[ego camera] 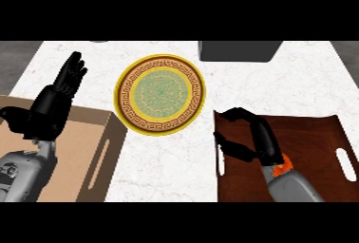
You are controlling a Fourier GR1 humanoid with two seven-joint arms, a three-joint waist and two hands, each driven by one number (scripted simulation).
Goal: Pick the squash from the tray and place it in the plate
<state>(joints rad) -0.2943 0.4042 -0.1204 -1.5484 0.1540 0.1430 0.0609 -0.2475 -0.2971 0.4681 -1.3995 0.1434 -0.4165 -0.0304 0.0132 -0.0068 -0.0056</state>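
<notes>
The right robot hand is curled down over the dark brown tray, not grasping the orange squash, which barely peeks out beside its wrist. The plate lies near the middle of the counter. The left robot hand rests released, fingers straight.

It looks like a kitchen; the table has a white marble top; an ornate plate and a dark wooden tray lie on it.

Even, bright light; faint shadows.
</notes>
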